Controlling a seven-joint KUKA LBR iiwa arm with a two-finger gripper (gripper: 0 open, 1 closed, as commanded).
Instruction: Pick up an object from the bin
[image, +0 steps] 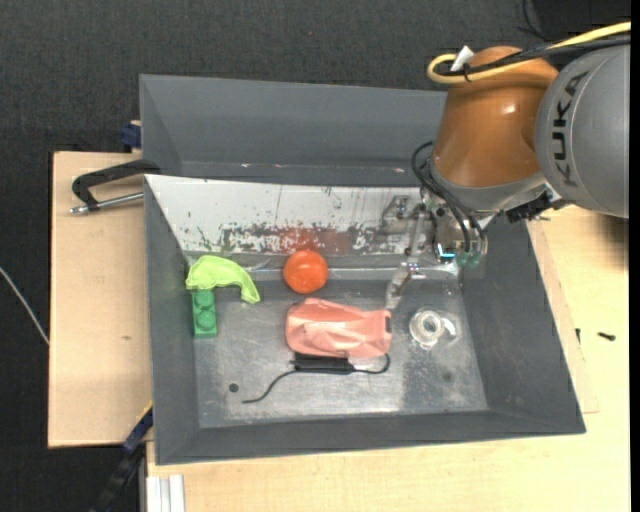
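Observation:
My gripper (425, 278) hangs at the right back of the bin, low over the floor, open with nothing between its fingers. Just in front of it lies a small clear ring-shaped thing (430, 328), apart from the fingertips. To the left of the ring lies a crumpled pink bag (335, 330), with a thin black cord (300, 372) curling out from under its front edge. An orange ball (305, 271) rests near the back wall, left of the gripper.
A green toy block (205, 316) stands at the left wall with a yellow-green curved piece (222, 274) lying over its top. The arm with its orange cover reaches in over the bin's right back corner. Bare floor lies along the front.

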